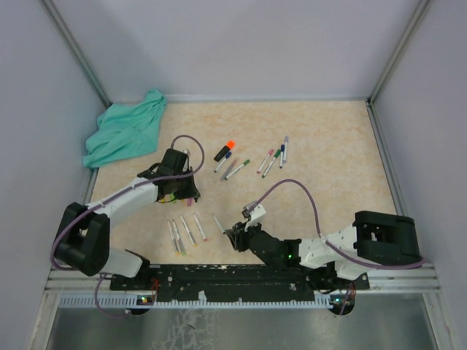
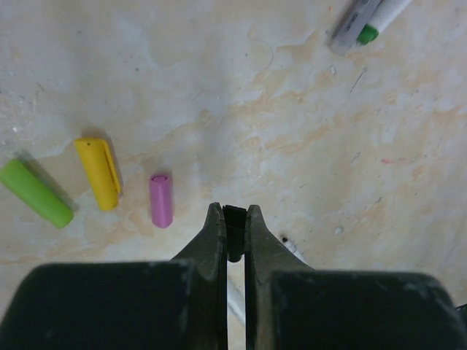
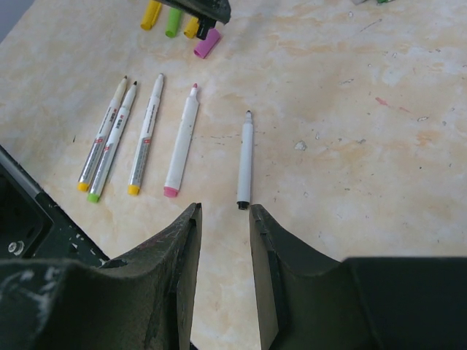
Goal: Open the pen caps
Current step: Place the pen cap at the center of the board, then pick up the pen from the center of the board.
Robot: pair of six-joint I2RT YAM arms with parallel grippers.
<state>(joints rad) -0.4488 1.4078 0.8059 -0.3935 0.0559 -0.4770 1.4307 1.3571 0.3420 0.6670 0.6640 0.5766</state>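
Observation:
My left gripper (image 2: 234,214) is shut on a small black pen cap (image 2: 234,232), held just above the table. To its left lie four loose pen caps: one green (image 2: 35,193), two yellow (image 2: 98,173) and one pink (image 2: 161,200). My right gripper (image 3: 222,210) stands open with nothing between its fingers. Just ahead of its right fingertip lies an uncapped white pen (image 3: 245,160) with a black end. Several more uncapped pens (image 3: 147,135) lie in a row to the left. In the top view the left gripper (image 1: 191,191) sits behind that row and the right gripper (image 1: 235,237) at its right end.
Several capped pens (image 1: 271,157) lie fanned at the back centre, beside an orange-capped marker (image 1: 225,151). A teal cloth (image 1: 124,131) is bunched in the back left corner. Grey walls enclose the table on three sides.

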